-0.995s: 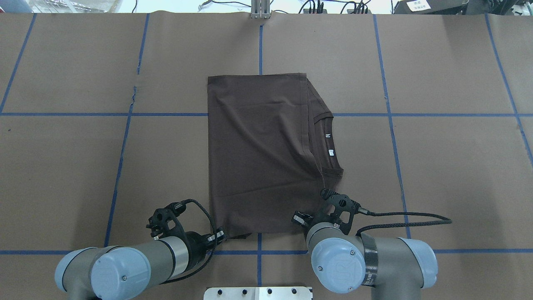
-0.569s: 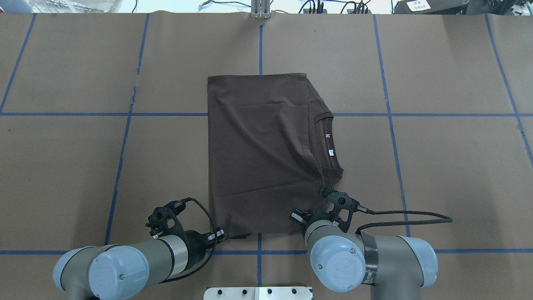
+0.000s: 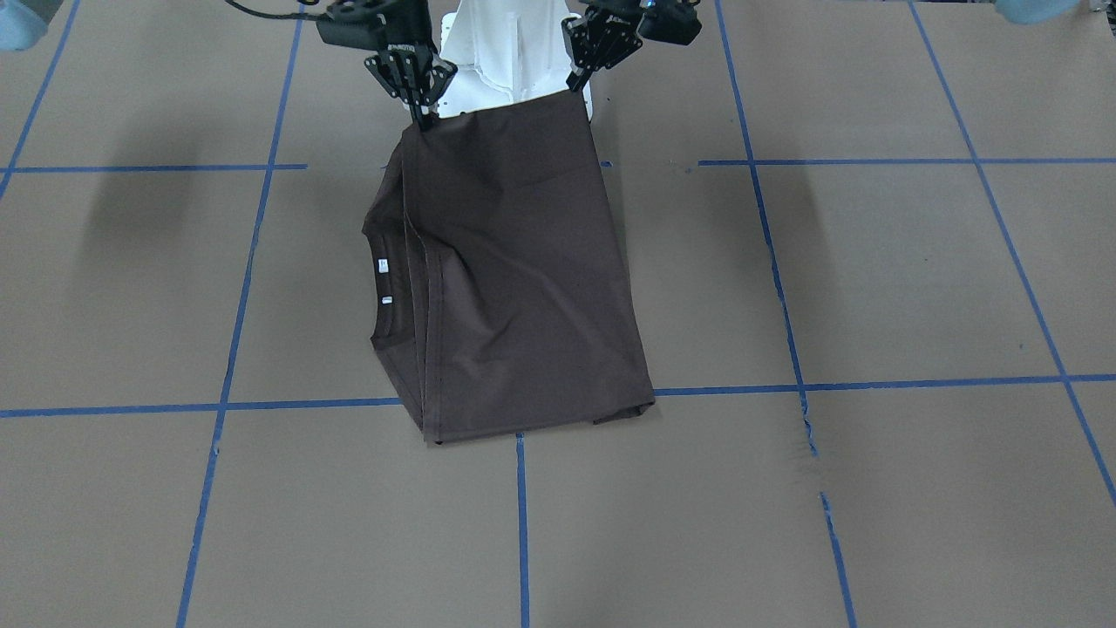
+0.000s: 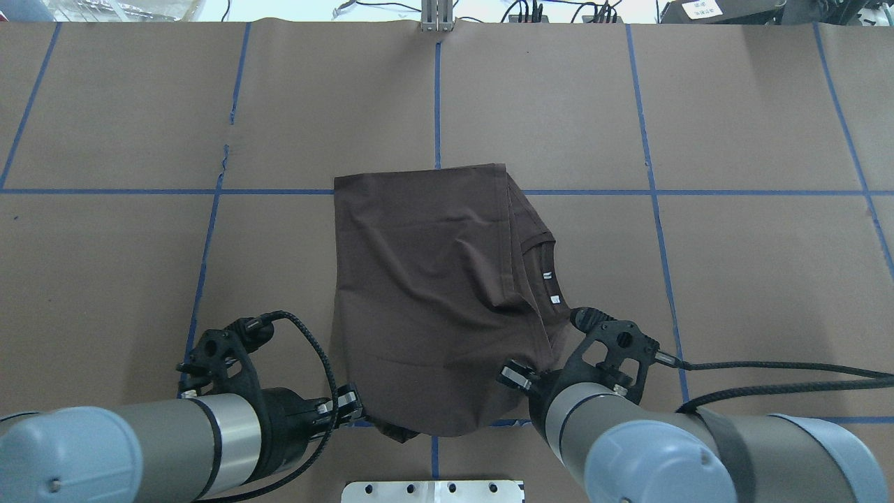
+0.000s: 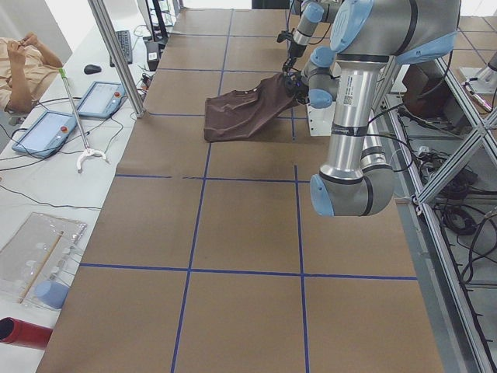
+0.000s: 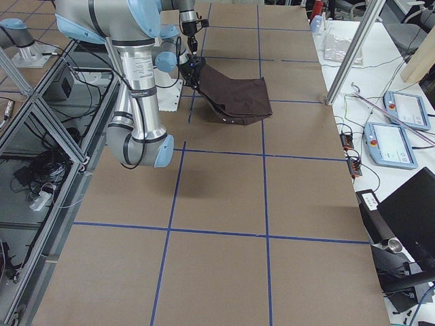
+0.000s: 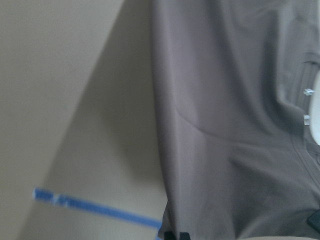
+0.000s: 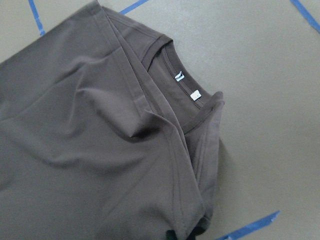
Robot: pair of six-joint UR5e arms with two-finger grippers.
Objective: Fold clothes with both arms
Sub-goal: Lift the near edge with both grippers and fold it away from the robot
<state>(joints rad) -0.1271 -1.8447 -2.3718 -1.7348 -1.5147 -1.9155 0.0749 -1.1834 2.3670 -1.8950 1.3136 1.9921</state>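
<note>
We hold the dark brown short-sleeved T-shirt (image 4: pixel 433 293), already folded lengthwise into a narrow panel, by its near corners. The left gripper (image 3: pixel 577 83) and right gripper (image 3: pixel 425 120) are each pinched shut on cloth. The near edge is lifted and the far edge rests on the brown paper-covered table (image 4: pixel 768 279), which is gridded with blue tape (image 4: pixel 437 91). We judge that the crosswise fold is left to do. Tablets (image 5: pixel 101 99) lie on a side desk.

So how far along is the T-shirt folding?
Done: the T-shirt is narrowed to a rectangle, collar at one side. In hand: the left gripper and right gripper each pinch a near corner, holding that edge off the table while the far edge rests on it. Likely left: lay the raised edge over the far edge and release.
</note>
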